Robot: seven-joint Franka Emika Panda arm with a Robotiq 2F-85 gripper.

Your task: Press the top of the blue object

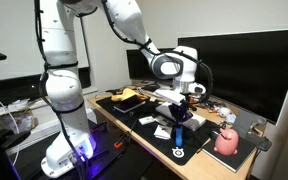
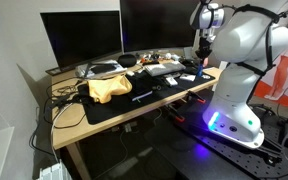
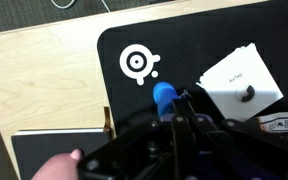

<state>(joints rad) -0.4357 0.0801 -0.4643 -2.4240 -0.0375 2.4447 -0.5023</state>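
Observation:
The blue object (image 1: 180, 131) is a small upright bright-blue cylinder on the black desk mat (image 1: 144, 125). In the wrist view it (image 3: 163, 98) shows just left of my fingertips. My gripper (image 1: 181, 108) hangs right above it, pointing down; in the wrist view the gripper (image 3: 180, 100) has its fingers together and holds nothing. The tips are at the blue object's top edge; I cannot tell whether they touch it. In an exterior view the gripper (image 2: 202, 52) is at the far end of the desk, and the blue object is small but visible there.
A round white logo (image 3: 136, 62) is printed on the mat beside the blue object. A white card (image 3: 240, 82) lies to its right. A pink rounded object (image 1: 226, 142) sits near the desk end. Monitors (image 1: 239, 65) stand behind, and a yellow cloth (image 2: 109, 88) lies on the mat.

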